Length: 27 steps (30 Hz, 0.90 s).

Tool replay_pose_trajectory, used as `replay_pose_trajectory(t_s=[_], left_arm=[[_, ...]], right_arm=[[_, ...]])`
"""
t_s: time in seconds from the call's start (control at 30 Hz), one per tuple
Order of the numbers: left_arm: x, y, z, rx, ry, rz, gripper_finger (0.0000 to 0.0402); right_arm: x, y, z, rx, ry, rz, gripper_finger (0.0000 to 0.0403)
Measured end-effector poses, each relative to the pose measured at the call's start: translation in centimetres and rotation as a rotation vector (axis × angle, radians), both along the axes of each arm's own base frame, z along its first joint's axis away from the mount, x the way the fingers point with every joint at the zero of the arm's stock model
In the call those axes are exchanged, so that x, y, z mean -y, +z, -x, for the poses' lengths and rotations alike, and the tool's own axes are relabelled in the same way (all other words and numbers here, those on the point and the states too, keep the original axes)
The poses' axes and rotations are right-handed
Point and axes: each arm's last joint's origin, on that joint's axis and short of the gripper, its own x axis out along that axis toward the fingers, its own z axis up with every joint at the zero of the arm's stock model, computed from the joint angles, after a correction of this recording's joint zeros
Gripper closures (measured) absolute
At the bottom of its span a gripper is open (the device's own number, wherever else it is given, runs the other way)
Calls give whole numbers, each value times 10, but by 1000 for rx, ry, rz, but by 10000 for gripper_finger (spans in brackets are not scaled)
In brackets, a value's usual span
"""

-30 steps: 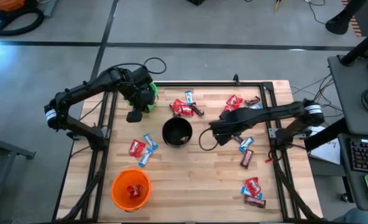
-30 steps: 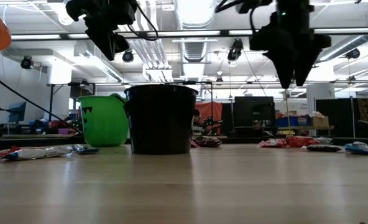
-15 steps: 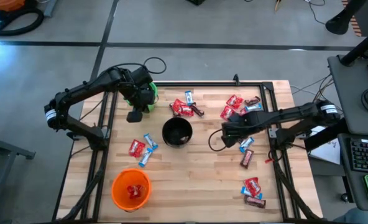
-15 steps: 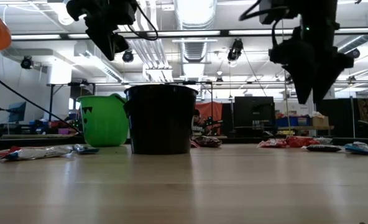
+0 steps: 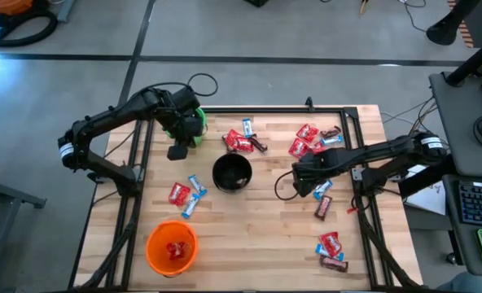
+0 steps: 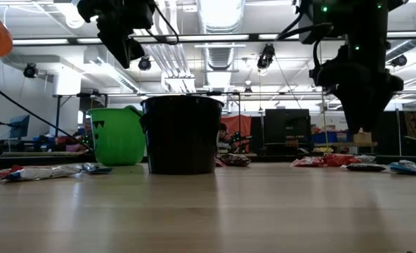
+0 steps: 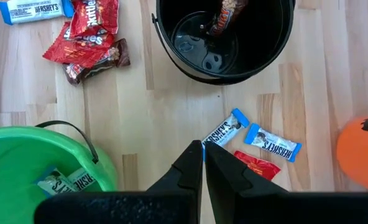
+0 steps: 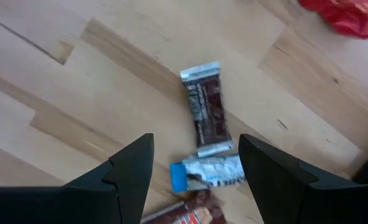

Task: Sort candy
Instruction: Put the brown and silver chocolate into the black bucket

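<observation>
Wooden planks form the counter, where the candy lies scattered in small clusters around a black cup. One dark brown bar and a blue-and-white bar sit just ahead of the right end effector, which hovers above them with its fingers partly open and nothing between them. Right of the black cup, more bars lie near that arm. The left end effector is clenched, empty, over the green cup, which holds two bars. An orange cup holds red candy.
</observation>
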Motion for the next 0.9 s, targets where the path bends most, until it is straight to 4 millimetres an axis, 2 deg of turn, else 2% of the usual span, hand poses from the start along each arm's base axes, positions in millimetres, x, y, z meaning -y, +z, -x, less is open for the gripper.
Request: replay_pose_trajectory(t_s=[0.17, 0.4, 0.9], left_arm=[[-1, 1, -2, 15, 17, -2, 401], [-2, 1, -3, 30, 43, 0, 401], [-2, 2, -4, 36, 111, 22, 401]], right_arm=[[2, -11, 0, 28, 33, -46, 174], [6, -23, 8, -22, 53, -63, 174], [30, -35, 14, -11, 112, -105, 174]])
